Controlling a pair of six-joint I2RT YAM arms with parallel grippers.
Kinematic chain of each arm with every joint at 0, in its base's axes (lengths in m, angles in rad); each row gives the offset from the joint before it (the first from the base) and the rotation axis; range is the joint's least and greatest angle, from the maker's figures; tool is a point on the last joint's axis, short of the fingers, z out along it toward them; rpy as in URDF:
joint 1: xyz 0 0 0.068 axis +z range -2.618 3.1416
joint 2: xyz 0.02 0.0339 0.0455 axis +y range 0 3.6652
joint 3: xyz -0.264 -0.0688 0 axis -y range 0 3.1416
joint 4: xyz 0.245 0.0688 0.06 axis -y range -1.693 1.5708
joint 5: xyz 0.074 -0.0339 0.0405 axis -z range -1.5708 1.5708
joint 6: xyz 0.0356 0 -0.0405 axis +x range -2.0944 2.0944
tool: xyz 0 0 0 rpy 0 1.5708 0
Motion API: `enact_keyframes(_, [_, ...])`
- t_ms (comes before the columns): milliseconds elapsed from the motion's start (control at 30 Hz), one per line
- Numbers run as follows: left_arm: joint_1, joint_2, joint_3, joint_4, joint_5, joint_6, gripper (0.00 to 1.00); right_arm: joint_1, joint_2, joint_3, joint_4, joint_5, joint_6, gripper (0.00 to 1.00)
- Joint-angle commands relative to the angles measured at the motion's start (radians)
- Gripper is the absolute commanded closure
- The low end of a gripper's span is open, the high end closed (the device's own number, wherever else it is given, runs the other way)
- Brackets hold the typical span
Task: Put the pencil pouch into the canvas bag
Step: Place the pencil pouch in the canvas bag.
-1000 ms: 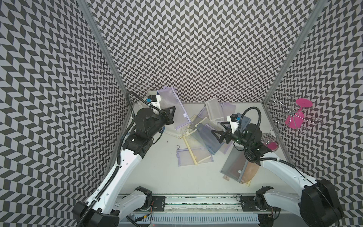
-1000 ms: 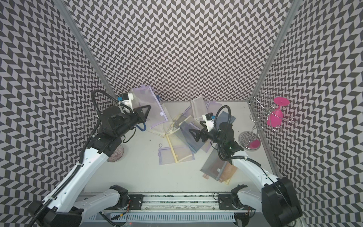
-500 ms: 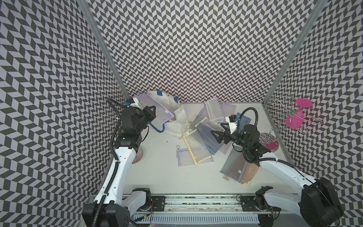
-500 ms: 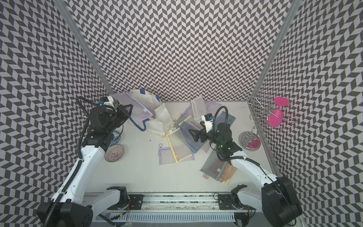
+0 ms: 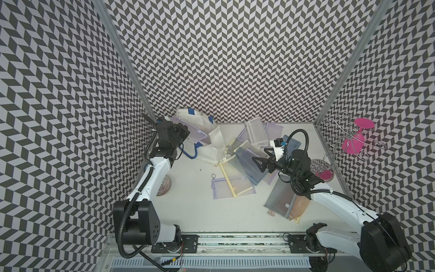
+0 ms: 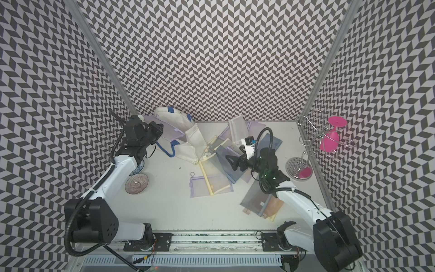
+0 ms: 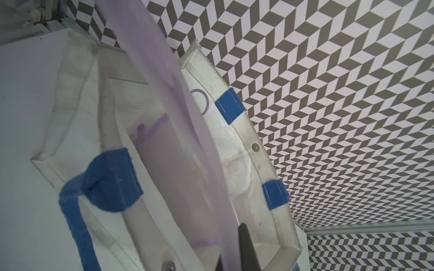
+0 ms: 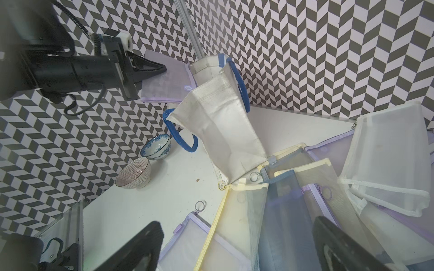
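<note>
Pinching one edge of the lilac pencil pouch point(image 8: 166, 86), my left tool point(image 8: 163, 68) is pressed together on it and is holding it out in the air at the far left corner of the desk point(image 5: 195, 200), right at the mouth of the canvas bag point(image 8: 218, 122). I am gripping it by the edge so that the free end is leading toward the opening. From my left wrist the sheet is crossing the gap between the blue-tabbed rims point(image 7: 253, 150), though I cannot tell whether its tip is past them yet. Another lilac pouch point(image 7: 162, 150) is lying inside the bag. The bag is slumping on its side with the mouth turned toward my left arm, which I judge is why I am coming in from the side rather than from above. My right tool point(image 5: 258, 154) is spread wide and empty, hovering over the heap of mesh pouches point(image 5: 244, 162) in the middle, well apart from the bag, likely so as not to crowd the opening. Two bowls point(image 8: 156, 146) are sitting near the left wall, beside the blue rope handle point(image 8: 180, 138).
</note>
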Motion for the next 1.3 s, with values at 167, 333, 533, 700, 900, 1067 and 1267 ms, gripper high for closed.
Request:
enact_keyframes(167, [-0.026,0.086,0.078,0.033,-0.068,0.03,1.0,0.005,-0.001,-0.015,0.061,0.003,0.013,0.01])
enact_keyframes(333, [-0.046,0.16,0.132,0.011,-0.06,0.081,0.91,0.005,0.008,-0.009,0.055,0.003,0.018,0.01])
enact_keyframes(533, [-0.067,0.182,0.158,-0.023,-0.068,0.14,0.5,0.005,0.007,-0.012,0.056,0.013,0.013,0.01])
enact_keyframes(700, [-0.076,0.16,0.177,-0.084,-0.095,0.204,0.29,0.004,0.011,-0.014,0.059,0.009,0.015,0.01])
enact_keyframes(900, [-0.082,0.064,0.152,-0.141,-0.126,0.284,0.24,0.004,0.014,-0.012,0.055,0.011,0.017,0.01])
enact_keyframes(1067, [-0.174,-0.076,0.113,-0.233,-0.17,0.42,0.22,0.005,0.066,0.01,0.025,-0.011,0.017,0.0])
enact_keyframes(1267, [-0.394,-0.264,-0.026,-0.341,-0.2,0.464,0.21,0.007,0.184,0.052,-0.004,-0.089,0.021,0.02])
